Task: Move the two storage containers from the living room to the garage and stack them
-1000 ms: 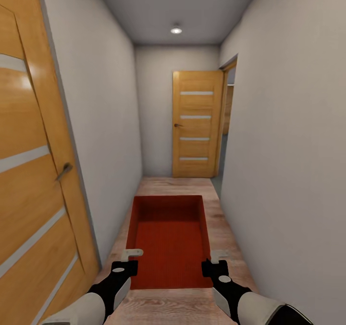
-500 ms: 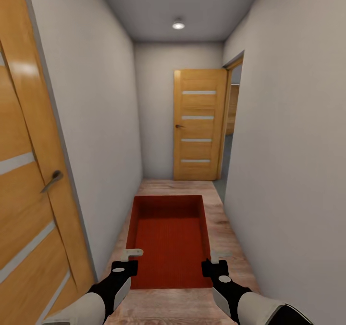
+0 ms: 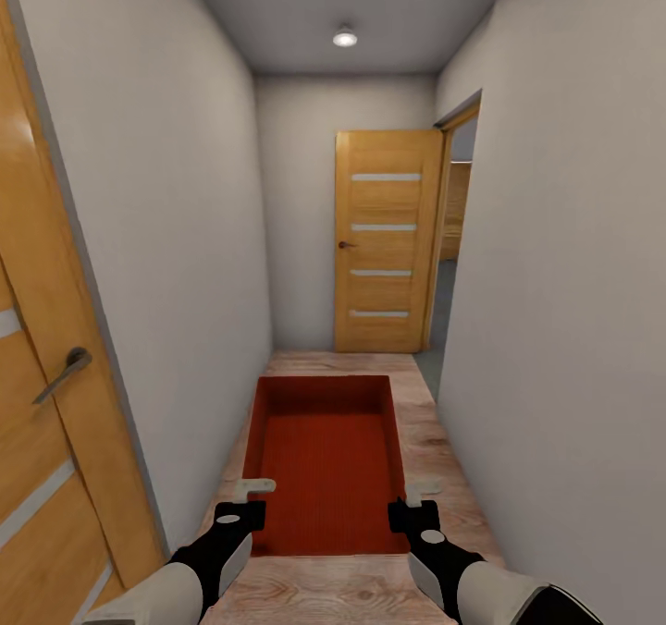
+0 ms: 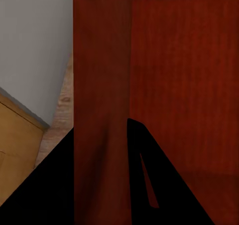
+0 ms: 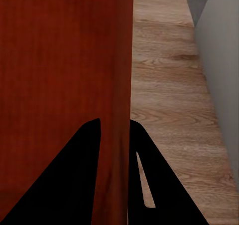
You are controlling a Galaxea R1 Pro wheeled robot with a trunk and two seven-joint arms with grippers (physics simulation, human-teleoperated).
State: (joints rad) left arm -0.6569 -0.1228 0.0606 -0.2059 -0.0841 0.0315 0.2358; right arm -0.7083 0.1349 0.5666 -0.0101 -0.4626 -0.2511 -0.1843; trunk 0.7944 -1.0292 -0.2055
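with the left claw (image 3: 242,500) and right claw (image 3: 409,503) each pinching a side wall of the storage container (image 3: 326,459), its far corner could clip the open door (image 3: 387,241) beyond it and twist loose.

An orange-red storage container (image 3: 326,463) is held out in front of the robot in a narrow white-walled hallway, above a light wood plank floor (image 3: 435,440). The left gripper (image 3: 248,500) is clamped on the container's left wall near its closest corner, and the right gripper (image 3: 414,503) on the right wall. A wooden door (image 3: 55,403) stands at the left; another wooden door (image 3: 384,241) stands open at the hall's end, under a ceiling light (image 3: 345,39).
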